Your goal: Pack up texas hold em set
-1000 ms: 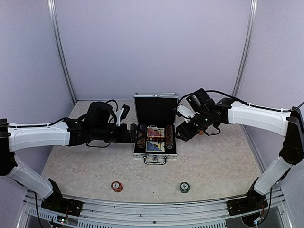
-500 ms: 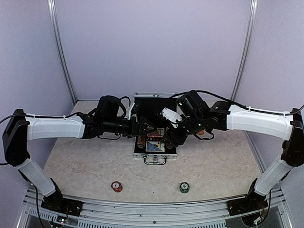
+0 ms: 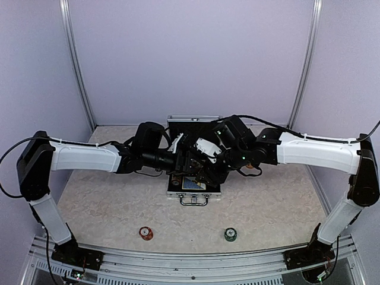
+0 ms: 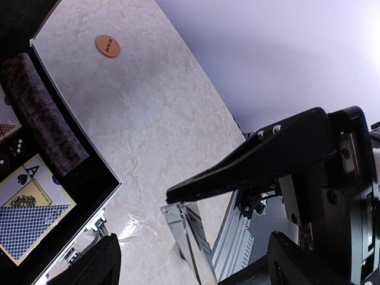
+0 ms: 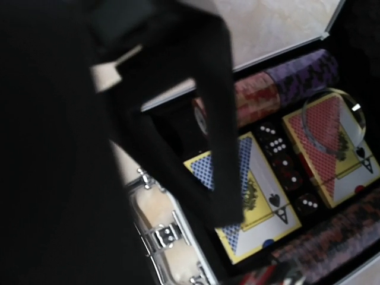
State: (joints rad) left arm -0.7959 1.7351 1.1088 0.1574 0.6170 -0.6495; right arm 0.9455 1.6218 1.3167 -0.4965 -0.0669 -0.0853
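Over the open silver case [image 3: 193,193], lid up at mid-table toward the back wall, both arms crowd together. The left gripper [image 4: 193,252] has its jaws wide apart on nothing; the right gripper [image 3: 205,165] I cannot tell. Inside lie a blue deck [image 5: 252,196], red deck [image 5: 329,139] and dice [image 5: 284,159]; a red chip stack [image 3: 145,233] and green chip stack [image 3: 230,234] sit out front.

Decks [image 5: 255,196] and dice [image 5: 280,151] lie in the case [image 3: 193,194], between two chip rows [image 5: 285,83].
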